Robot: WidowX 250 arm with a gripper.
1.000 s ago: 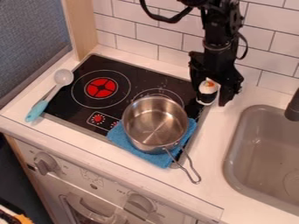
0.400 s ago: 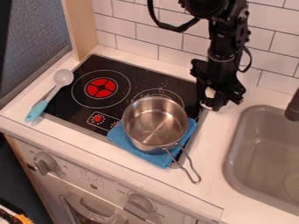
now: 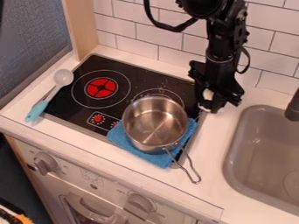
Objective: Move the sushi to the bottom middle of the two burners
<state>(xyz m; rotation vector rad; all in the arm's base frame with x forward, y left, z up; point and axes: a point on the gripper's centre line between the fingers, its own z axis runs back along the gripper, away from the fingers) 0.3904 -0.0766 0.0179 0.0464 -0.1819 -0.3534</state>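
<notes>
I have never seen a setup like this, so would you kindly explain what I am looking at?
One fixed camera looks down at a slant. The black machine is a robot arm, ending in a claw. The small white thing at the claw, partly hidden, is presumably the toy sushi; whether it is gripped, I cannot tell. On the black stovetop sits a metal pot, over a blue cloth. A spoon lies at the left edge; a sink is at the right.

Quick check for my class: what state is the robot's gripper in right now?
Gripper: down around the sushi, near the cooktop's back right corner; it is closing.
</notes>
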